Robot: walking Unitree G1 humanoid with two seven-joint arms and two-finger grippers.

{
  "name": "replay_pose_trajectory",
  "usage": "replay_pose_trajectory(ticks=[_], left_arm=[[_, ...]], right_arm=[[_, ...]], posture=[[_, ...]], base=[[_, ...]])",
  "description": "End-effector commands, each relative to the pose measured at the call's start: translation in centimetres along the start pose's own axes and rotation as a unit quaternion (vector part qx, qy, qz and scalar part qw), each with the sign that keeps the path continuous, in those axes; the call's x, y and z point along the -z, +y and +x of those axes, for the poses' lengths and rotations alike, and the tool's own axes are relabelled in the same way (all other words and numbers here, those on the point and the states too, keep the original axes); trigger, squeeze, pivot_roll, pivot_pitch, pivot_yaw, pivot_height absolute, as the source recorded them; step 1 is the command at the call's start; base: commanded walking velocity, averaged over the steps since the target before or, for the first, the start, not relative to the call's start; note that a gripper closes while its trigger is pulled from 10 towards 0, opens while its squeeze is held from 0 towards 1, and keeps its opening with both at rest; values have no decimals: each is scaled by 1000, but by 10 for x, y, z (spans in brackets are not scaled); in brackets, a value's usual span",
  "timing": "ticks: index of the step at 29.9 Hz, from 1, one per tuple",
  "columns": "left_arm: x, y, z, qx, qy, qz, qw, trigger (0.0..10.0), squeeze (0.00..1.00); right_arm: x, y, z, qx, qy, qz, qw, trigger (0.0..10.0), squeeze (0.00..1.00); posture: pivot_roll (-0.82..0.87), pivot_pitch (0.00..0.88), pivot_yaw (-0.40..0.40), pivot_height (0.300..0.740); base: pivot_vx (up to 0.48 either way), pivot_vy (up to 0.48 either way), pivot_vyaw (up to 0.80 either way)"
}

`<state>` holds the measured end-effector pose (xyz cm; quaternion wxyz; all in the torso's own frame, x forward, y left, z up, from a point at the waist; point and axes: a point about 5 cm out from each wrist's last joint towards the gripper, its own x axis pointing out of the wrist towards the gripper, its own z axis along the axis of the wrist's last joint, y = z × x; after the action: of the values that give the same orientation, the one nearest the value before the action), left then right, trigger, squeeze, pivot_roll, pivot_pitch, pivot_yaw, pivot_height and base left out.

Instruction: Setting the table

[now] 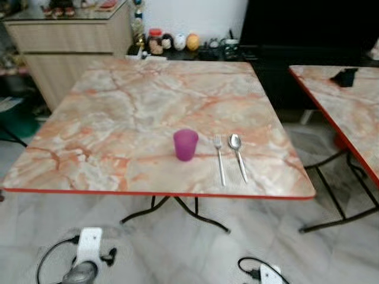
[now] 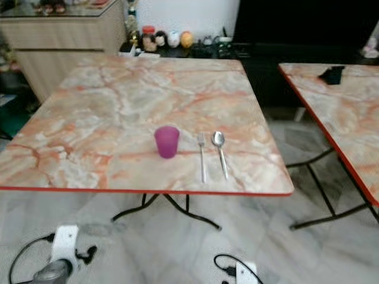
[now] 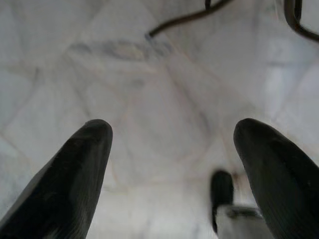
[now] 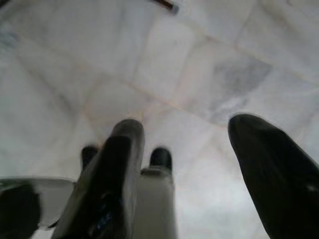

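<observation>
Cup (image 1: pixel 185 144), fork (image 1: pixel 219 158), spoon (image 1: pixel 238 155) (touching none) share table (image 1: pixel 118 118).

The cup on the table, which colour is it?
Purple; the cup shows best in the left eye view.

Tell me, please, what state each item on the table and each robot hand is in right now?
Purple cup: upright on the near table, untouched.
Fork: lying flat right of the cup.
Spoon: lying flat beside the fork, apart from it.
Left hand: open, empty, over the floor.
Right hand: open, empty, over the floor.
</observation>
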<state>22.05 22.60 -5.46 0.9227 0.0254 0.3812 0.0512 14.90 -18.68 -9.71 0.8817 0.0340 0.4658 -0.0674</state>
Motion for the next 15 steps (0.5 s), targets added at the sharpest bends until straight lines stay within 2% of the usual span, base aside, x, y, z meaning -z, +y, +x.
replay_pose_trajectory(ticks=[1,4,14,15], left_arm=[[0,8,-1,-10,3,5,1000,10000,0],[-1,9,-1,-11,-1,13,1000,10000,0],[-2,9,-1,-17,-8,14,1000,10000,0],[-4,9,0,-18,-10,10,1000,10000,0]], right_arm=[[2,2,0,-1,4,3,1000,10000,0],[1,2,0,-1,4,3,1000,10000,0],[2,-6,-1,2,7,2,1000,10000,0],[3,-6,-1,2,7,1,1000,10000,0]], posture=[[34,0,-3,740],[34,0,-2,740],[36,0,-7,740],[36,0,-7,740]], base=[[0,0,0],[0,0,0],[0,-432,0],[0,0,0]])
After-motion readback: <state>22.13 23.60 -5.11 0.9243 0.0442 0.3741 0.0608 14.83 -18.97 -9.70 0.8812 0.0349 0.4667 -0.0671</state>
